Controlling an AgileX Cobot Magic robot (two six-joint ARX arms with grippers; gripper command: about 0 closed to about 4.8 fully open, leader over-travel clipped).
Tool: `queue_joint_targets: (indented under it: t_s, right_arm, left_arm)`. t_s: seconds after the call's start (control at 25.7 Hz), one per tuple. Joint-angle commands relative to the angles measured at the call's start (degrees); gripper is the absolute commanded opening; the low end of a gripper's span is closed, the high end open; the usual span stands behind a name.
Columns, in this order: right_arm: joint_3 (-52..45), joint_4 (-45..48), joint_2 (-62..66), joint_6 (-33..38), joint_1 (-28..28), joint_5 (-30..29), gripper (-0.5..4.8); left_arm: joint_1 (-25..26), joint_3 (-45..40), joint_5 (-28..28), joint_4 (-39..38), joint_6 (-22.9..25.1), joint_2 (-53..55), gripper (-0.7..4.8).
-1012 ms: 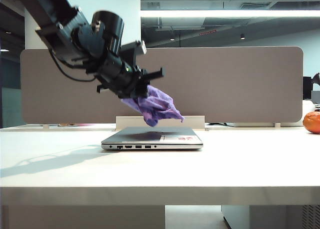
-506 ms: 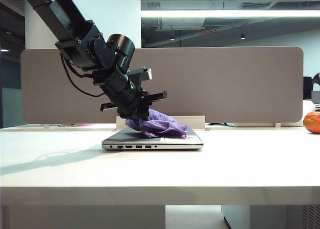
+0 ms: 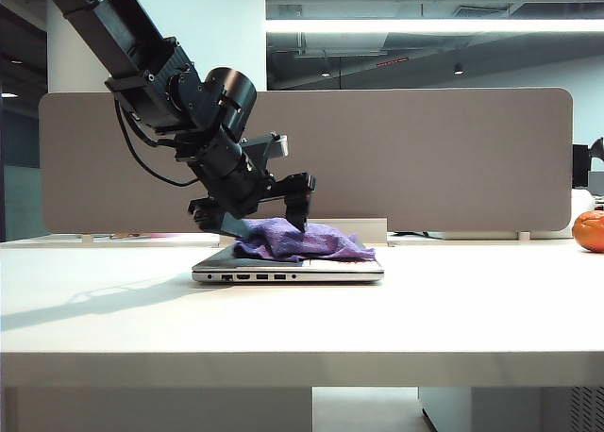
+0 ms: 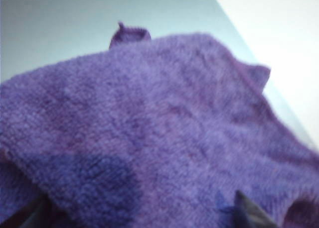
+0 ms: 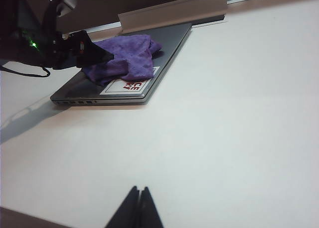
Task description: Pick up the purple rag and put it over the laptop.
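The purple rag (image 3: pixel 302 240) lies bunched on the lid of the closed silver laptop (image 3: pixel 330 268), covering the lid's middle part. My left gripper (image 3: pixel 260 223) stands just above the rag, open, with its fingers (image 3: pixel 300 206) spread to either side and nothing held. In the left wrist view the rag (image 4: pixel 149 123) fills the picture, with the dark fingertips (image 4: pixel 246 213) wide apart over it. The right wrist view shows the laptop (image 5: pixel 169 44), the rag (image 5: pixel 124 58) and the left gripper (image 5: pixel 84 51) from afar. My right gripper (image 5: pixel 138 194) hangs shut and empty over bare table, far from them.
A pale sticker (image 5: pixel 128 86) on the lid shows beside the rag. A white strip (image 5: pixel 172 9) stands behind the laptop, before a grey partition (image 3: pixel 425 158). An orange object (image 3: pixel 589 230) sits at the far right of the table.
The left gripper came down with the rag onto the laptop lid and opened. The rag, hanging in the jaws before, now rests on the lid.
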Motion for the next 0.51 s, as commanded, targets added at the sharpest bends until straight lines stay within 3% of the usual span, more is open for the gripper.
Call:
queue_joint_targets:
  t_s: [0.04,0.51]
  right_arm:
    - [-0.17,0.46,-0.04,0.02,0.00,-0.31,0.22]
    - [-0.17,0.46,-0.04,0.02,0.00,-0.31,0.22]
  left_arm:
    - [0.04,0.70,0.20,-2.25,0.42,-0.44,4.79]
    - [0.07,0.72,-0.04,-4.96,3.02,-5.90,4.79]
